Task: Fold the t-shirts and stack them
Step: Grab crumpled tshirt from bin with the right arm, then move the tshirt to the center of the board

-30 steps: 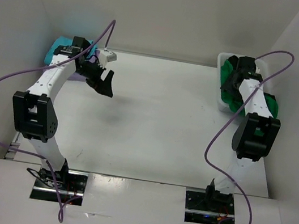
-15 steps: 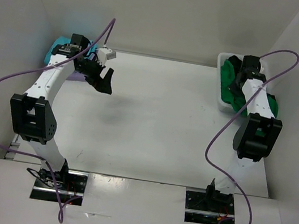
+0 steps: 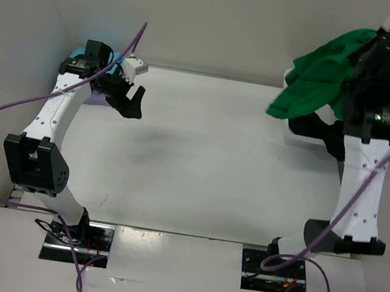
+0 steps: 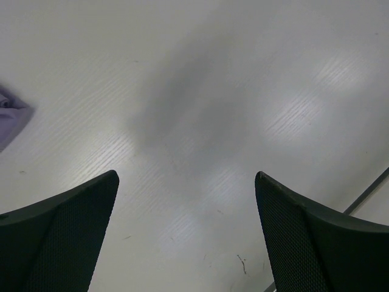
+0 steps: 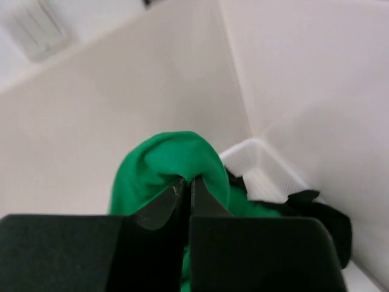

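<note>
My right gripper (image 5: 188, 181) is shut on a fold of the bright green t-shirt (image 5: 163, 163) and holds it high above the table's back right corner. From the top view the green t-shirt (image 3: 313, 77) hangs bunched from that raised arm, over the white bin. A black t-shirt (image 5: 323, 214) lies in the bin below. My left gripper (image 3: 132, 98) hovers open over the back left of the table, with only bare table between its fingers (image 4: 73, 225). A corner of the lavender t-shirt (image 4: 10, 119) shows at the left edge of the left wrist view. The turquoise t-shirt is mostly hidden behind the left arm.
The white plastic bin (image 5: 267, 163) stands at the back right against the wall, its near rim (image 3: 292, 137) showing under the hanging shirt. White walls close in the table on the left, back and right. Purple cables loop from both arms.
My right gripper has shut on the green t-shirt in the bin and swung up high with it. The left arm has drawn slightly back and left, still open.
</note>
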